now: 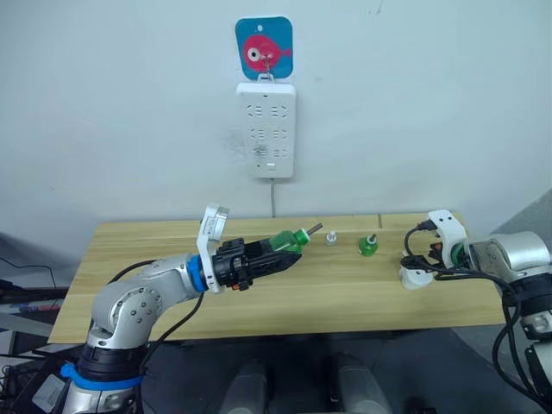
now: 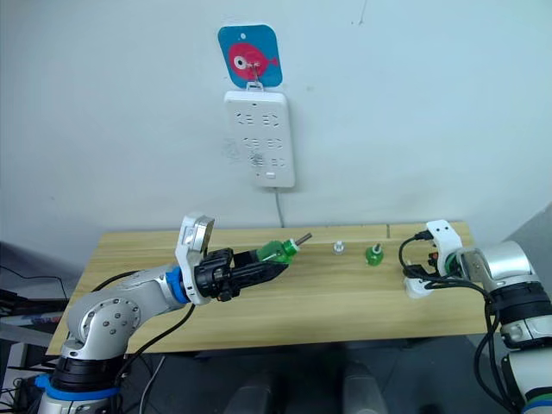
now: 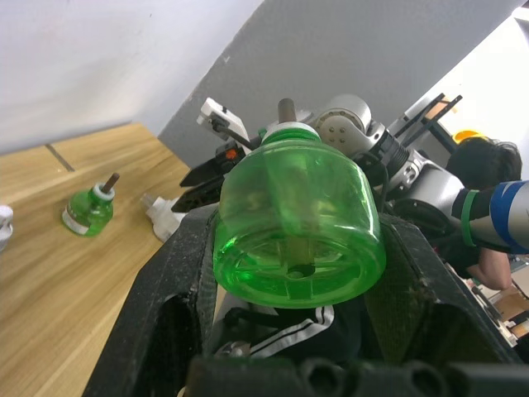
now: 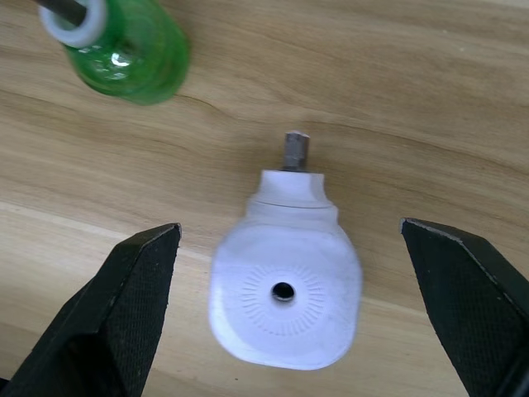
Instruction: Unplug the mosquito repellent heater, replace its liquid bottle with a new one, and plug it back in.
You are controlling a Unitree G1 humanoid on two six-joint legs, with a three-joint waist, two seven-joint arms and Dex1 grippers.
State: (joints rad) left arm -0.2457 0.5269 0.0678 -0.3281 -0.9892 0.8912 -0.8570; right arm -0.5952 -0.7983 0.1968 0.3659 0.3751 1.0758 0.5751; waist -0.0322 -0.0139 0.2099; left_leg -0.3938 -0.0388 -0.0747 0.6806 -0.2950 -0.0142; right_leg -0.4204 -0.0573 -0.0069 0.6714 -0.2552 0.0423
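No readable brand or text anywhere; the only graphic is a red fish on the blue hanger card [image 1: 264, 47] above the power strip [image 1: 271, 129] on the wall.

Left gripper [image 1: 289, 252] is clenched on a green bottle [image 1: 289, 241], lifted off the table [image 1: 129, 259]. The bottle's long axis runs along the fingers, wick end pointing out past the tips. Left wrist view adds the bottle's ribbed base facing the camera, squeezed between both black fingers [image 3: 178, 273].

Right gripper [image 4: 289, 281] is released, fingers spread wide with the heater [image 4: 285, 294] lying on the table between them, touching neither. The heater's round vented face is up, with a small centre hole; its long axis runs away from the fingers, a short dark stub at the far end. Head views show only a white lump there, just off the fingertips.

Past the heater tip stands a second green bottle [image 1: 368, 246], upright, wick up. Beside it, toward the left gripper, sits a small white cap [image 1: 330, 237].
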